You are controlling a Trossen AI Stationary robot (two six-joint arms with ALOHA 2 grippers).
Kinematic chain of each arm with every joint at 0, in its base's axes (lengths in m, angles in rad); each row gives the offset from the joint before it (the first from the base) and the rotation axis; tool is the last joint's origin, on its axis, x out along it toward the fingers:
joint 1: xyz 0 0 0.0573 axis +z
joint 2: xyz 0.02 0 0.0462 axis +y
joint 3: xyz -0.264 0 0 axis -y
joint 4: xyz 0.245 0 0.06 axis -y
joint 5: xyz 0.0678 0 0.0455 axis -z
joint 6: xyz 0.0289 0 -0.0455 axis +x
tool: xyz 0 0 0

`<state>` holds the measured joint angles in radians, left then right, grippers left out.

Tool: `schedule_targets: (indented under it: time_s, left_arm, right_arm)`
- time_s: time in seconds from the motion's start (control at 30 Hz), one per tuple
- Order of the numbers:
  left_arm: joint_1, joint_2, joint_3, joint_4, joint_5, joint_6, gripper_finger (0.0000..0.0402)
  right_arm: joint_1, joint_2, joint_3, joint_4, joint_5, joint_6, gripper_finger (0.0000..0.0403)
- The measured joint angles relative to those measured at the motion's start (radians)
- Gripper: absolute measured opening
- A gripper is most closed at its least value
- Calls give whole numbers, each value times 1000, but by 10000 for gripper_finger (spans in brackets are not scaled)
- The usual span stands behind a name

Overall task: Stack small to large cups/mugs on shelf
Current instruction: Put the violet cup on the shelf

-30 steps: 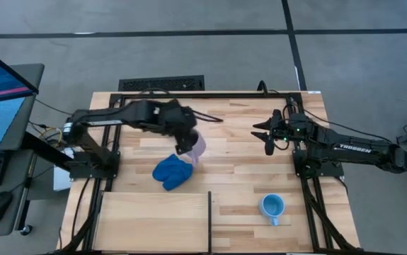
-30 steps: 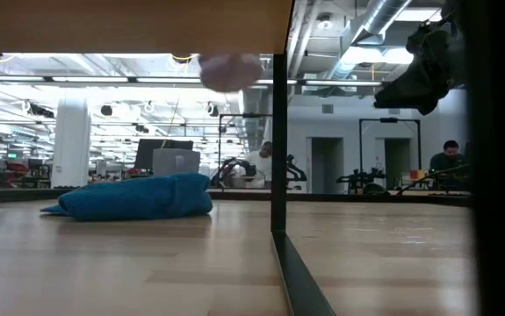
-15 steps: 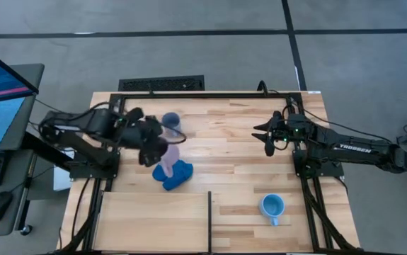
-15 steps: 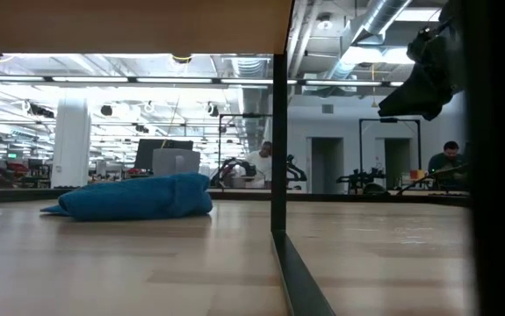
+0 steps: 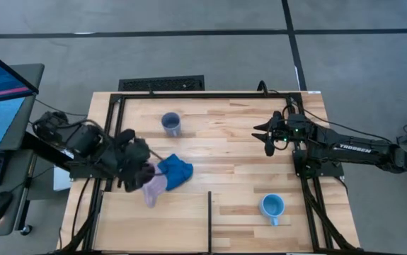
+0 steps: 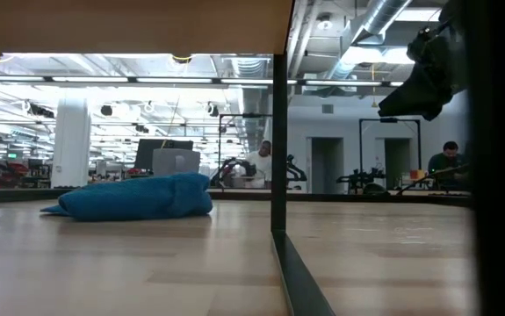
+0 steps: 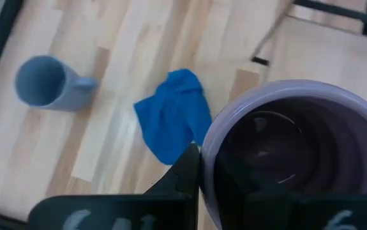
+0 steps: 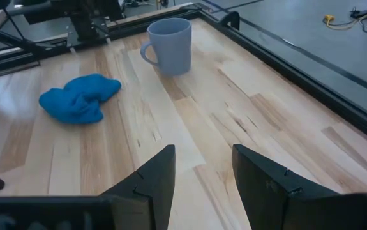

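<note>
Clearly the left hand (image 5: 144, 178), pinching the lilac mug (image 5: 153, 190) by its rim above the shelf (image 5: 153, 223) edge, risked dropping it; right hand (image 5: 268, 137) waited spread.

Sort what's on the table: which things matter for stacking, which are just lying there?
Job: lilac mug held in left gripper; grey-blue mug; light blue mug; shelf panel.
Lying about: blue cloth.

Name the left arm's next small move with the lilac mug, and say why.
Probably carry it further over the shelf and lower it. The left hand grips the lilac mug at the panel's far edge, beside the blue cloth, and the panel below is bare.
</note>
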<state>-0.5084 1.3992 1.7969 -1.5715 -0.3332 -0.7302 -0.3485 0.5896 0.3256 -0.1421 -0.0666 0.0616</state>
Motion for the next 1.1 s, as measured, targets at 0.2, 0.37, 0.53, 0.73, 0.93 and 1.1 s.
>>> schedule_targets:
  time_s: [0.2,0.37,0.53,0.73,0.93,1.1]
  left_arm:
    - [-119,-2,-30,-1,-76,-56,10]
    - [-219,-31,-101,-1,-78,-130,10]
    - [-312,-84,-193,1,-74,-284,10]
    - [-456,-118,-299,0,-25,-512,10]
    - [-583,-100,-314,4,-27,-727,10]
    - [-640,-70,-314,1,-27,-836,10]
  right_arm:
    - [0,0,0,0,0,94,176]
    - [0,0,0,0,0,169,178]
    - [0,0,0,1,0,245,176]
    - [0,0,0,3,0,253,178]
    - [0,0,0,8,0,254,176]
    - [0,0,0,15,0,254,177]
